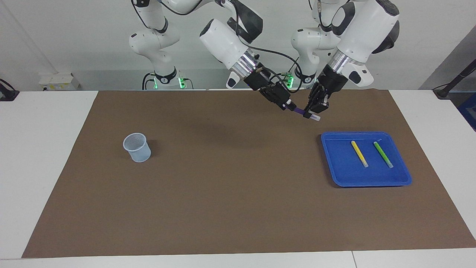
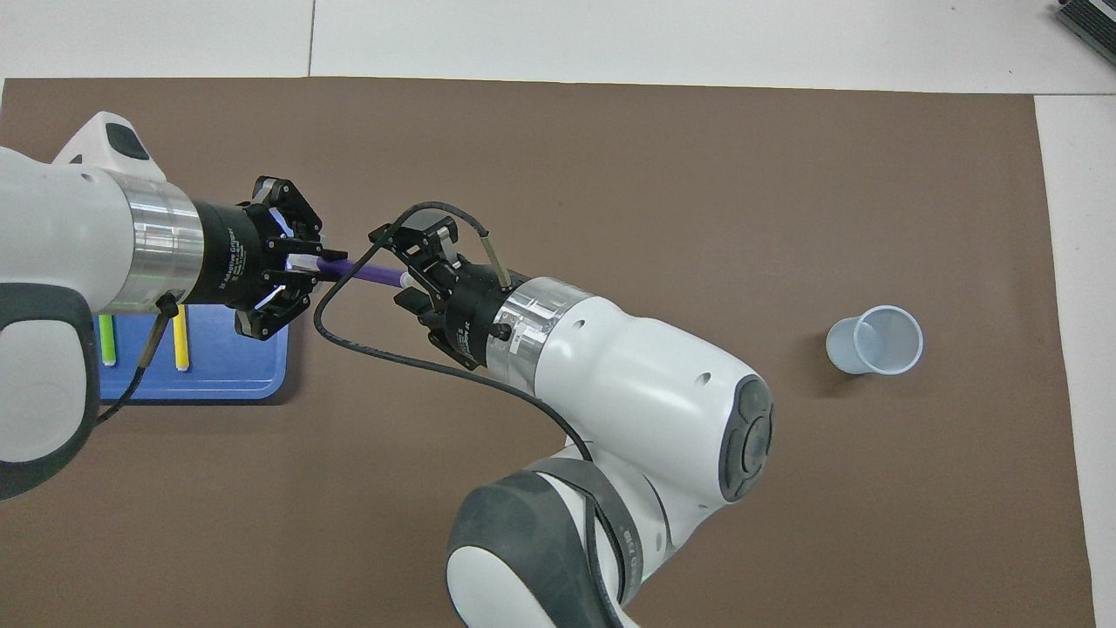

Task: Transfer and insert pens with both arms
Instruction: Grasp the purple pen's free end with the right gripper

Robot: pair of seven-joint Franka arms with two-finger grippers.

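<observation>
left hand grips 1 purple pen (image 1: 299, 111), pale cap | left hand (image 1: 314, 111) | right hand (image 1: 287, 105)

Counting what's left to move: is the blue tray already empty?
No. The yellow pen and the green pen lie side by side in the blue tray.

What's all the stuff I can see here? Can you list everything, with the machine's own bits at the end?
Purple pen: one, purple with pale cap end, in the air between both tools, over the mat.
Yellow pen: one, lying in the tray.
Green pen: one, lying in the tray beside the yellow pen.
Tray: one, blue, toward the left arm's end.
Cup: one, pale translucent, upright, toward the right arm's end.
Mat: one, brown, covering the table.
Left tool: black, at the pen's capped end.
Right tool: black, at the pen's purple end.
</observation>
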